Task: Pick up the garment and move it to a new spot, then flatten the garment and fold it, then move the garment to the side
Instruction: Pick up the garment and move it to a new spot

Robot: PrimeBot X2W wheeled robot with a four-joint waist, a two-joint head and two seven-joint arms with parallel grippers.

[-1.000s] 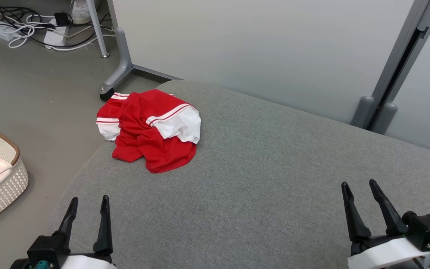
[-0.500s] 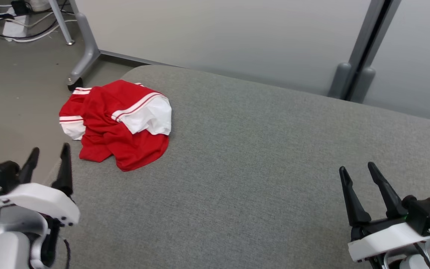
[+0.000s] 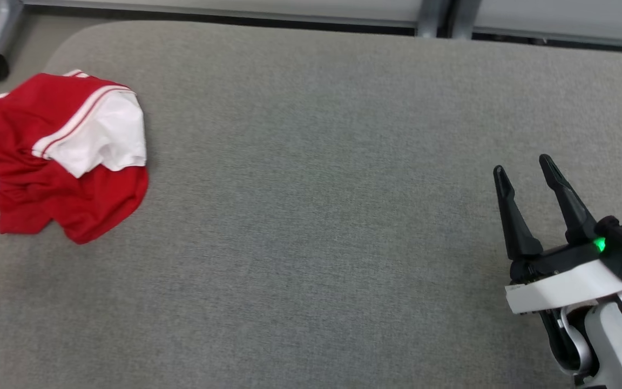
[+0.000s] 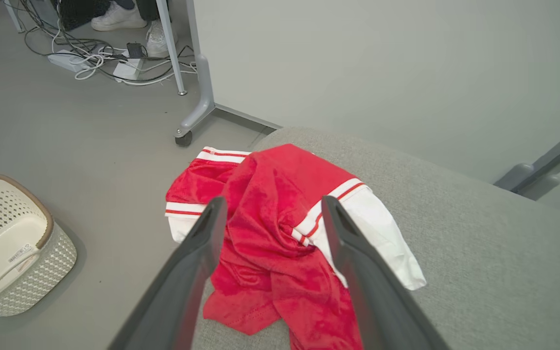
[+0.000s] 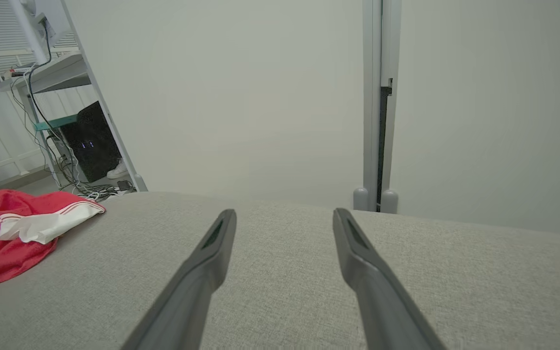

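Garment (image 3: 62, 156): crumpled red-and-white heap at ten o'clock in the head view, on the far-left corner of the grey cushion (image 3: 316, 216); one striped sleeve hangs past the edge.
Left gripper (image 4: 274, 201): jaws spread wide, empty, aimed at the heap and seemingly short of it.
Right gripper (image 3: 522, 165): released, empty, at four o'clock, well apart from the cloth.
Risk, thin pinch: closing on one loose layer likely lifts only a sleeve, and the rest drags.
Risk, edge: a nudge toward nine o'clock may tip the heap onto the floor (image 4: 90, 146) near the basket (image 4: 12, 243).
Risk, bunching: tangled folds may resist flattening.
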